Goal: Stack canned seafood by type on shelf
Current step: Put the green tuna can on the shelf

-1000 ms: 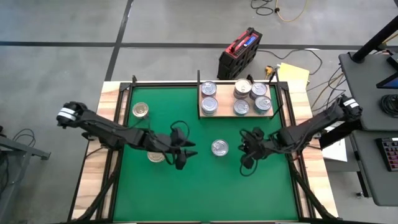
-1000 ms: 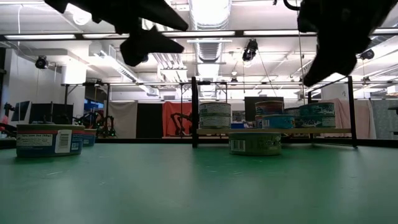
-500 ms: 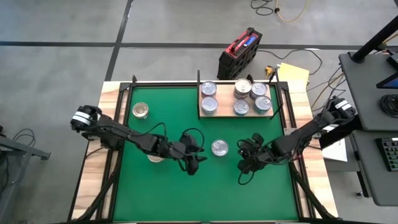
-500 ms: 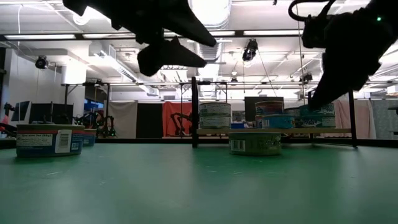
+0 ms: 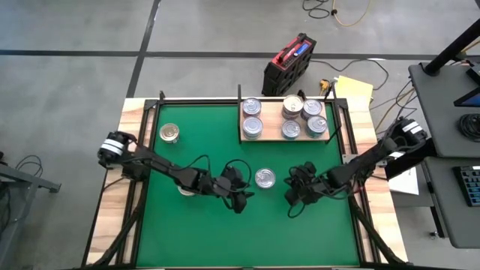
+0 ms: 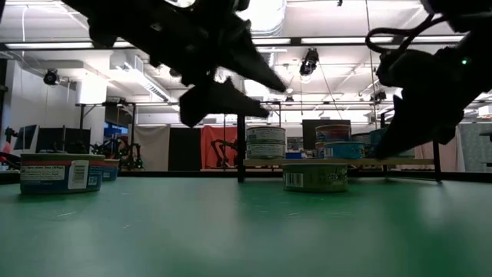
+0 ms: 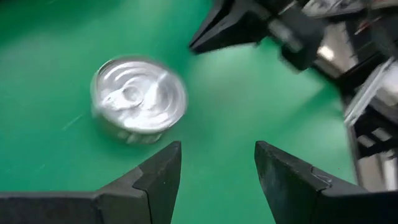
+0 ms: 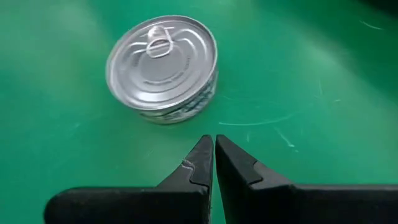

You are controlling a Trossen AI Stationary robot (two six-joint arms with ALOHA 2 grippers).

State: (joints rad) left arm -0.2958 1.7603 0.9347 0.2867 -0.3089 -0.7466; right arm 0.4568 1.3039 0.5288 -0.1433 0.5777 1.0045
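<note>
One silvery-lidded can (image 5: pixel 265 178) stands alone on the green mat, also seen as the can (image 7: pixel 138 99) and the can (image 8: pixel 163 65) in the wrist views. My left gripper (image 5: pixel 244 198) hovers open just left of it and a little nearer, above the mat. On its right, my right gripper (image 5: pixel 289 196) is shut, fingertips (image 8: pixel 205 155) pointing at the can, apart from it. The shelf (image 5: pixel 271 136) at the far right carries several cans. Another can (image 5: pixel 170 133) stands far left, and one (image 5: pixel 186 189) shows under my left arm.
A black rail frame (image 5: pixel 238 101) borders the mat's far and side edges. A red-and-black case (image 5: pixel 289 64) lies on the floor beyond the far edge. The mat's near half (image 5: pixel 225 240) is bare green.
Both grippers have come down toward the mat and closed in on the lone can. The left one went toward the table's right edge, the right one mostly straight down. Neither has opened or shut, and the can has stayed put.
</note>
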